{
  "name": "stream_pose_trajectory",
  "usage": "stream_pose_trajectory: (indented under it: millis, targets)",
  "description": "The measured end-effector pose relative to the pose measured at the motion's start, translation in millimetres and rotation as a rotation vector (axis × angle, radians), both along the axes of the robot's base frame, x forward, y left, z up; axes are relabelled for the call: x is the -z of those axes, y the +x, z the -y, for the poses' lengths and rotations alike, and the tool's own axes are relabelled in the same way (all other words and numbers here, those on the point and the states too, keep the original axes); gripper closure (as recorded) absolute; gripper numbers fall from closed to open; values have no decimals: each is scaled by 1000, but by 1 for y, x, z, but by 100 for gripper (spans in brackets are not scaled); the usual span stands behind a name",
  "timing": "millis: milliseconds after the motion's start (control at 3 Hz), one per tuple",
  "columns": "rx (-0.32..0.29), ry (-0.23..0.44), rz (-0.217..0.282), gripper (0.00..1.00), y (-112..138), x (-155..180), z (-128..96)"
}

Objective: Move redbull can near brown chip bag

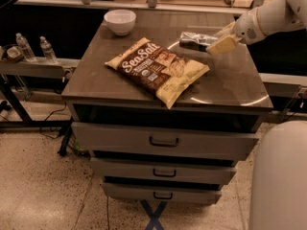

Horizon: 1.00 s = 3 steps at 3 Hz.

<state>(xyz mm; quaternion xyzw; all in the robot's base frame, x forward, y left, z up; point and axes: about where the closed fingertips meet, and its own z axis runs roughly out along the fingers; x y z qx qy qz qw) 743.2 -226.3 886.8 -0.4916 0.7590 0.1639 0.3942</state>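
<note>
Camera view from the front of the desk (240, 87): the redbull can (195, 40) is on its side toward the back right corner, just beyond the brown chip bag (158, 70), with a narrow gap between them. Its right end is hidden by the gripper (217, 45), whose tan fingers (225, 43) pinch it. Whether the can rests on the top or hangs just above it, I cannot tell. The arm (268, 20) is cut off at the right. The bag sprawls across the middle, one corner reaching the front edge. A white bowl (120, 21) sits at the back left corner. The dark top is glossy, with three drawers (120, 139) beneath. Two water bottles (23, 47) stand on a shelf to the left, above a speckled floor (43, 190).
</note>
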Motion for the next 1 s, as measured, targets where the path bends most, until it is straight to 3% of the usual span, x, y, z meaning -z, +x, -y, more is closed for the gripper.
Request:
stream_pose_trajectory:
  millis: [333, 667, 1000]
  targets:
    - [-201, -114, 17, 82, -36, 6, -19]
    - [-310, -202, 30, 59, -54, 15, -27]
    - [-398, -279, 39, 28, -63, 26, -33]
